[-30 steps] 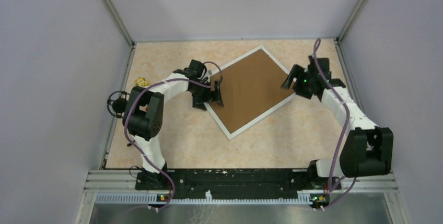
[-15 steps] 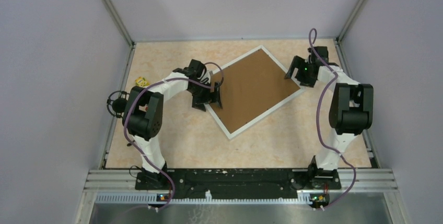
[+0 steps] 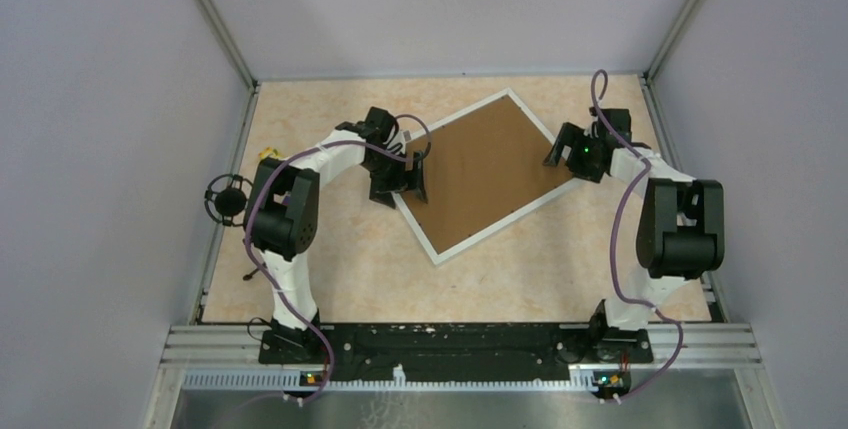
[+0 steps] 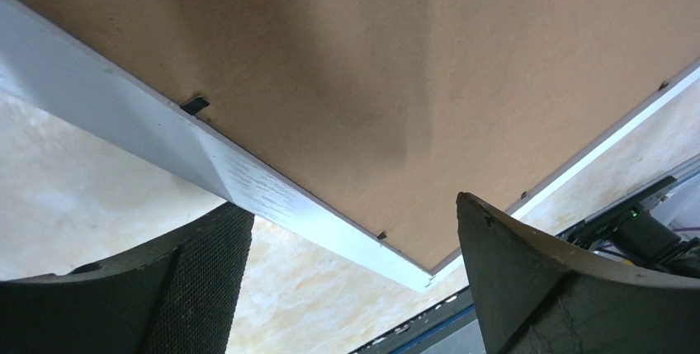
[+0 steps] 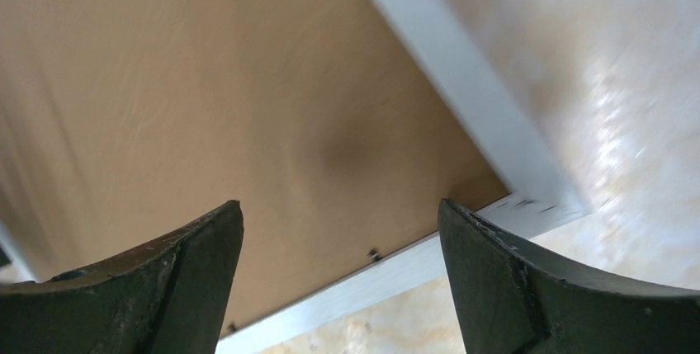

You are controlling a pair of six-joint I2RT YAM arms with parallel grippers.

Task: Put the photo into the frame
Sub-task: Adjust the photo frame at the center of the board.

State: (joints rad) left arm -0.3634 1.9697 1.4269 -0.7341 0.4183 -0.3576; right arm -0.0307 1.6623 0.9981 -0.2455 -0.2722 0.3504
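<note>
We see the left pincer (image 3: 402, 187) and right pincer (image 3: 563, 149) both wide open, gripping nothing. The frame (image 3: 507, 220) lies flat on the desk (image 3: 300, 109) between them, brown board (image 3: 485, 169) up, one corner under each pincer.

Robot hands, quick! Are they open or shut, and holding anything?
Left hand: open, holding nothing, by an edge of the frame.
Right hand: open, holding nothing, over a corner of the frame.

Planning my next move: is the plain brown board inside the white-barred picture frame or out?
In. The plain brown board fills the white-barred picture frame edge to edge, small clips at its rim.
</note>
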